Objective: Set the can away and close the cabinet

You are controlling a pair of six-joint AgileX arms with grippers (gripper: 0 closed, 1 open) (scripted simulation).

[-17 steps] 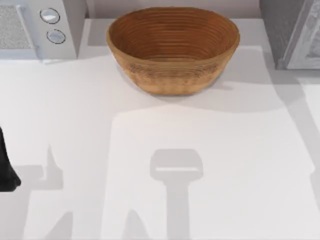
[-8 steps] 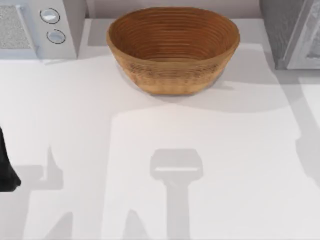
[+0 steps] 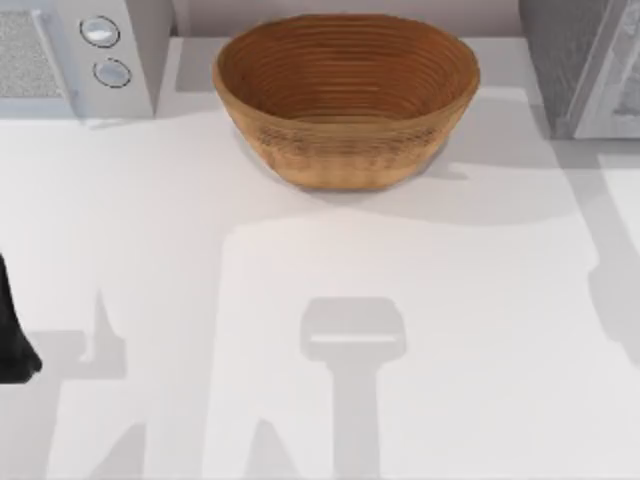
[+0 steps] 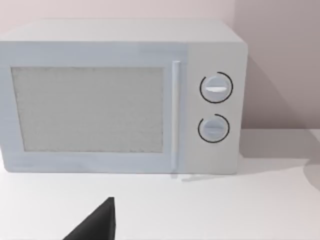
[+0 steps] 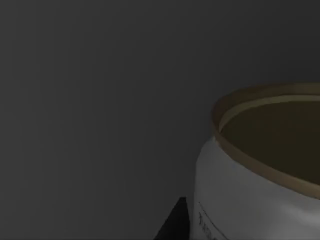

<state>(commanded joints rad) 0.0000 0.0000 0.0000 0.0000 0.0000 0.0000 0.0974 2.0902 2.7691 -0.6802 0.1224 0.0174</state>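
Top view: brown woven oval basket (image 3: 345,95) at 12 o'clock on white worktop (image 3: 300,300); grey cabinet (image 3: 585,65) at 2 o'clock, door state unclear; left arm parked at 9 o'clock.
Left wrist view: white microwave (image 4: 120,95) ahead; left gripper (image 4: 95,225) fingers, cannot tell.
Right wrist view: small white-labelled tin can with dull gold lid (image 5: 260,170) close by against dark surroundings, probably inside cabinet; right gripper's hold on it, cannot tell.
Progress: stowing likely nearly done; closing left.

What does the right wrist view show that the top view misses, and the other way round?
Right wrist view: the can, close up in a dim grey space, gold rim and white label. Top view: the woven basket at the back, the microwave at the left corner, the cabinet at the right, the left arm parked at the left edge. Shared: nothing I can match.
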